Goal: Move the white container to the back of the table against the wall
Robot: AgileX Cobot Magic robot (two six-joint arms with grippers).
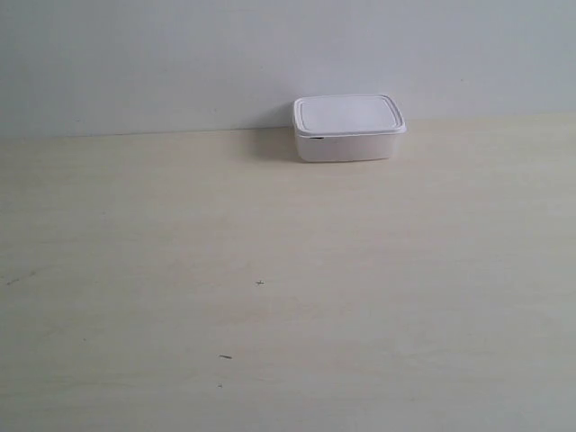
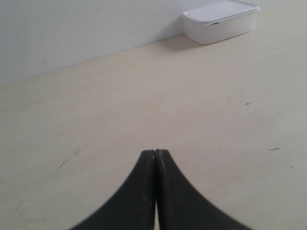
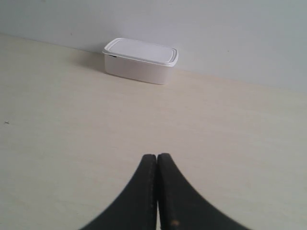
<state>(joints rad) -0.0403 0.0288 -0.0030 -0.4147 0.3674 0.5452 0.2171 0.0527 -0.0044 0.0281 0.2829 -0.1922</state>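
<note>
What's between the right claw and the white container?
Nothing: only bare table separates the shut right claw from the white container, as the right wrist view shows.

The white container (image 1: 348,127) stands far on the surface (image 1: 270,270) against the wall (image 1: 180,54), which blocks its far side; open surface lies on its near, left and right sides.

One white container (image 1: 349,129) (lidded), two pincers (image 2: 155,152) (image 3: 157,156), one table (image 1: 270,270).

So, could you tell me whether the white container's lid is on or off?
On: the lid sits flat across the white container, covering its whole top. Whether it is snapped tight, I cannot tell.
</note>
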